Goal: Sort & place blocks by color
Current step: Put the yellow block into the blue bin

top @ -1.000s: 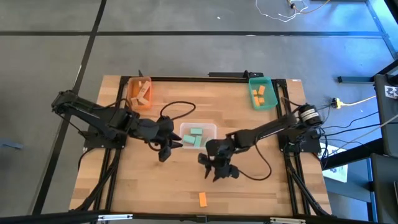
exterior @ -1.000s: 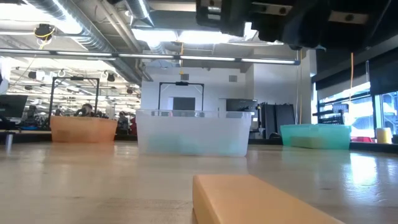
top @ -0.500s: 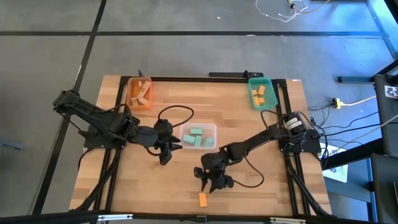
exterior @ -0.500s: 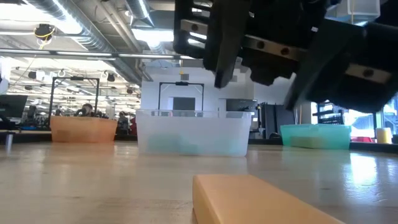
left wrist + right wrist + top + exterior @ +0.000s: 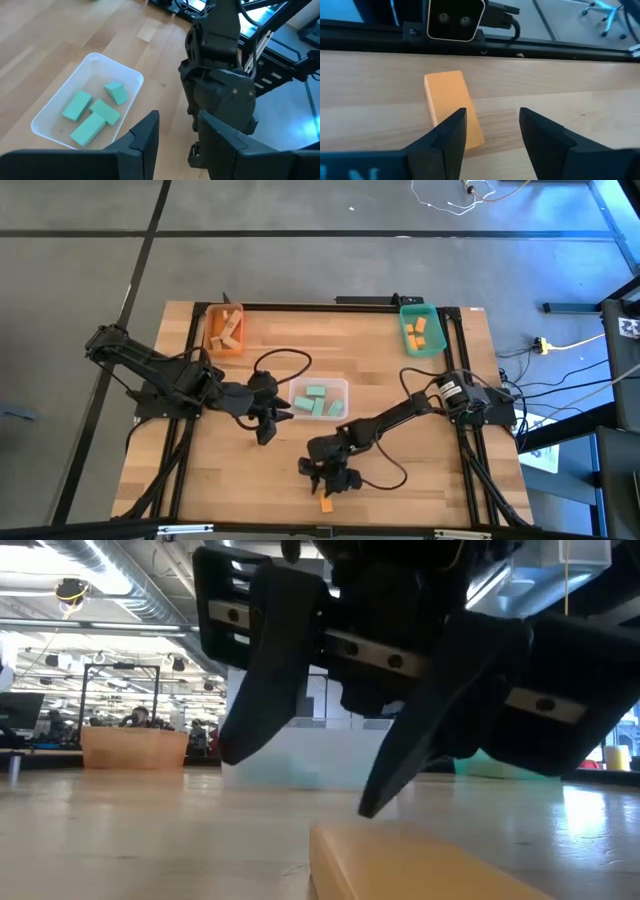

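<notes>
One orange block [image 5: 325,503] lies flat near the table's near edge; it also shows in the low view [image 5: 400,860] and the right wrist view [image 5: 451,105]. My right gripper [image 5: 325,480] is open and hovers just above the block, its fingers [image 5: 270,690] pointing down over the block's far end. In the right wrist view the gripper [image 5: 492,137] has one finger in front of the block's end, not touching. My left gripper [image 5: 266,427] is open and waits beside the clear tray [image 5: 342,387], which holds several mint green blocks [image 5: 92,117].
An orange tray [image 5: 213,343] with tan blocks sits at the far left of the table. A teal tray [image 5: 436,345] with orange blocks sits at the far right. A black cable [image 5: 285,358] loops by the clear tray. The near edge's frame rail [image 5: 530,42] lies just beyond the orange block.
My right gripper has moved toward the table's near edge and down, from beside the clear tray to just above the orange block, staying open. In the low view it has come down into the picture over the block. The block has not moved.
</notes>
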Controlling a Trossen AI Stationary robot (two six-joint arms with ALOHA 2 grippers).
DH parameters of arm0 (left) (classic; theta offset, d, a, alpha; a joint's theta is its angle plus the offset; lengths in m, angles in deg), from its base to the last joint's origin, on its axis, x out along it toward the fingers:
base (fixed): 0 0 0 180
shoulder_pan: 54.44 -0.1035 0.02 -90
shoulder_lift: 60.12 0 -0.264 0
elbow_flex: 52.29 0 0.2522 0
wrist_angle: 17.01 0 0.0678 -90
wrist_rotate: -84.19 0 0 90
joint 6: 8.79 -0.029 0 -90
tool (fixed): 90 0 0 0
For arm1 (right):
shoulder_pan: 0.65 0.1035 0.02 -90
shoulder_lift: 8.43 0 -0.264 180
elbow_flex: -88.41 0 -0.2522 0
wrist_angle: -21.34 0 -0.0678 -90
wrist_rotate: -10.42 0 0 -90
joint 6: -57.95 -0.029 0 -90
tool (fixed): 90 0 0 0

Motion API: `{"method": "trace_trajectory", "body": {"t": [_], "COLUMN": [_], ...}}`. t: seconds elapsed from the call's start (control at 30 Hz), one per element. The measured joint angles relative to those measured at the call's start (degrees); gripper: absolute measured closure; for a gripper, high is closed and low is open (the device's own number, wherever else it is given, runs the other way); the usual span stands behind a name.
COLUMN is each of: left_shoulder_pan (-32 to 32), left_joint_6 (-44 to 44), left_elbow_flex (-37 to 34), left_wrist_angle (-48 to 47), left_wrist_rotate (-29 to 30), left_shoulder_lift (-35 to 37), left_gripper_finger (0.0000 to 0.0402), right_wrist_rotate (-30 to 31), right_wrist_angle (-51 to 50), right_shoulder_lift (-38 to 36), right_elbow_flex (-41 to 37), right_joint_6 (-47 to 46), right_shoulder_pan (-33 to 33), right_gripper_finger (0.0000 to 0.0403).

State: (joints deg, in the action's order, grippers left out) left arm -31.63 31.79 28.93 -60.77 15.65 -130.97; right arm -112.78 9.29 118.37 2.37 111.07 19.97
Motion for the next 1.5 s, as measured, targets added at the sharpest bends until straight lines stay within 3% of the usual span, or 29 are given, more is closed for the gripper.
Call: {"method": "trace_trajectory", "body": {"t": [0.4,1.5], "left_shoulder_pan": [0.0,-0.02], "left_joint_6": [-0.17,-0.09], "left_elbow_flex": [0.0,0.0], "left_wrist_angle": [-0.02,0.07], "left_wrist_rotate": [-0.11,0.02], "left_shoulder_lift": [0.0,0.0], "left_gripper_finger": [0.0278,0.0278], "right_wrist_rotate": [-1.08,-1.39], "right_wrist_angle": [-27.53,-19.26], "right_shoulder_lift": [-0.19,2.91], "right_elbow_flex": [9.97,9.44], "right_joint_6": [15.0,17.62], "right_shoulder_pan": [0.0,-0.04], "right_gripper_finger": [0.0235,0.0234]}}
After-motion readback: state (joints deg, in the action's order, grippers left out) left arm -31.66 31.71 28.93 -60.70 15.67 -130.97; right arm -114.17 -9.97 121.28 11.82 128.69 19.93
